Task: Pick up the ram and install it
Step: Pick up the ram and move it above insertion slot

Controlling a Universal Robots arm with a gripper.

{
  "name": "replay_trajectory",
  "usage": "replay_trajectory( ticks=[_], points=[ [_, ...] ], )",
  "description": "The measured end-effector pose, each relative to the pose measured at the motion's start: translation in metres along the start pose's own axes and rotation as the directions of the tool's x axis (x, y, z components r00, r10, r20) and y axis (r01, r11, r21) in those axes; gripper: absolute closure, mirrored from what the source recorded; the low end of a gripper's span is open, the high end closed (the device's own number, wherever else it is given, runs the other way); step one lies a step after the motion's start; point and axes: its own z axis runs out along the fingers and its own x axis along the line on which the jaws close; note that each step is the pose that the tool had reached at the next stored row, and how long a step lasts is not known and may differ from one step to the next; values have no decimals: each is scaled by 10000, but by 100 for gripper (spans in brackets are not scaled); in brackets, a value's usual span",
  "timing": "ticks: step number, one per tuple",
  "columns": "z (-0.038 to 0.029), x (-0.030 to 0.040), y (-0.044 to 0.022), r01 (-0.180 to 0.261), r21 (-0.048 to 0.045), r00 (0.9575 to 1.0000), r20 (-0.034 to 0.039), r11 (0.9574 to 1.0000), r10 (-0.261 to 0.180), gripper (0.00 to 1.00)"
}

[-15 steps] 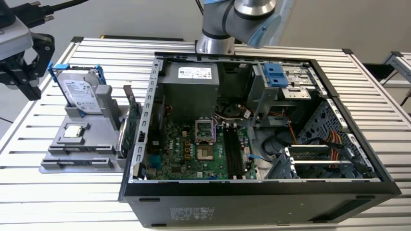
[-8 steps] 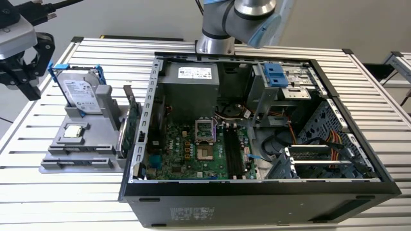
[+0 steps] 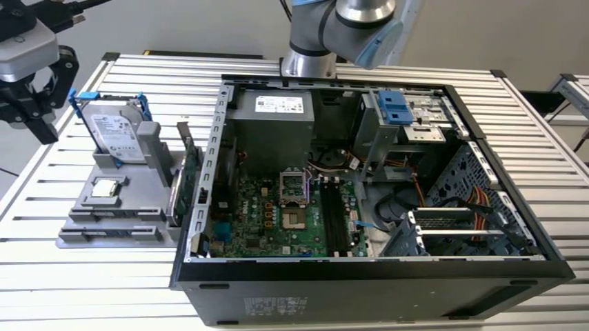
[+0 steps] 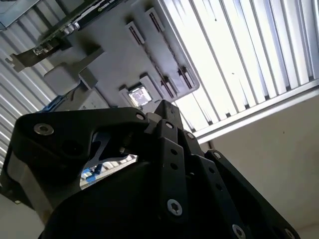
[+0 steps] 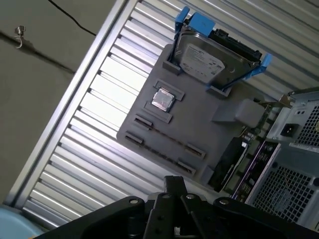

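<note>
Since the ram [image 5: 167, 138] appears to stand on edge in the gray fixture tray [image 5: 199, 122], neither pickup nor installation is done, and the gripper [image 5: 175, 183] hovers above that tray, closed and empty.

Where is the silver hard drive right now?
The hard drive stands in the gray holder, to the exterior view's left of the open computer case, beside the green card.

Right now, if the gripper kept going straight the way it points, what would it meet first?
Probably the gray parts holder on the slatted table: in the first wrist view the gripper aims toward its slotted edge. Depth is unclear, so that is a guess.
</note>
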Motion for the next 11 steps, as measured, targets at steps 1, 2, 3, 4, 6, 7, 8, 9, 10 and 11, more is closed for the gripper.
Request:
replay_trajectory(
  ticks=[1, 2, 3, 4, 6, 7, 8, 9, 10, 11],
  points=[
    [0, 0, 0, 85, -2, 10000, -5, 10000, -85, 100],
    [0, 0, 0, 179, -3, 9998, -9, 9998, -179, 100],
    [0, 0, 0, 264, -5, 9997, -13, 9997, -264, 100],
    [0, 0, 0, 354, -7, 9994, -18, 9994, -354, 100],
    [0, 0, 0, 547, -11, 9985, -26, 9985, -547, 100],
    [0, 0, 0, 646, -13, 9979, -32, 9979, -646, 100],
    [0, 0, 0, 735, -15, 9973, -36, 9973, -735, 100],
    [0, 0, 0, 830, -17, 9965, -41, 9965, -830, 100],
    [0, 0, 0, 915, -19, 9958, -44, 9958, -915, 100],
    [0, 0, 0, 994, -20, 9950, -48, 9950, -994, 100]
  ],
)
